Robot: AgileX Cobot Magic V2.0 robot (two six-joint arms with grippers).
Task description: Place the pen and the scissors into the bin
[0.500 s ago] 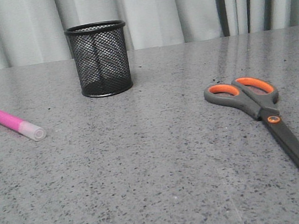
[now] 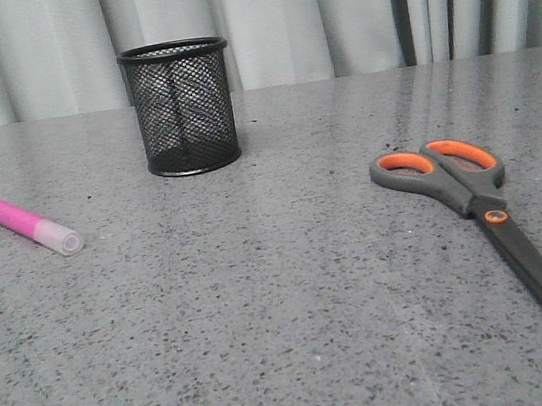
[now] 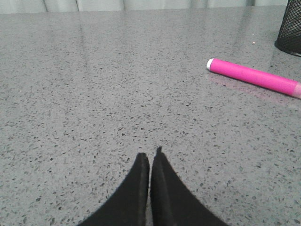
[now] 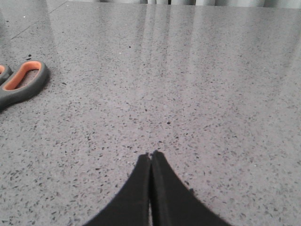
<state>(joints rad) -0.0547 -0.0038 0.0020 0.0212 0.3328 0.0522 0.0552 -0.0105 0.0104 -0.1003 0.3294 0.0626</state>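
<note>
The magenta pen [image 2: 30,225] with a whitish cap lies flat at the table's left; its pink barrel [image 3: 254,77] also shows in the left wrist view. Grey scissors [image 2: 475,215] with orange-lined handles lie at the right, blades pointing toward the front edge; one handle loop [image 4: 26,82] appears in the right wrist view. The black mesh bin [image 2: 181,107] stands upright at the back, left of centre, and its base corner [image 3: 289,33] shows in the left wrist view. My left gripper [image 3: 150,157] is shut and holds nothing, apart from the pen. My right gripper [image 4: 151,155] is shut, holding nothing, apart from the scissors. Neither arm shows in the front view.
A grey speckled tabletop [image 2: 286,312] carries all three things. Pale curtains [image 2: 324,4] hang behind its far edge.
</note>
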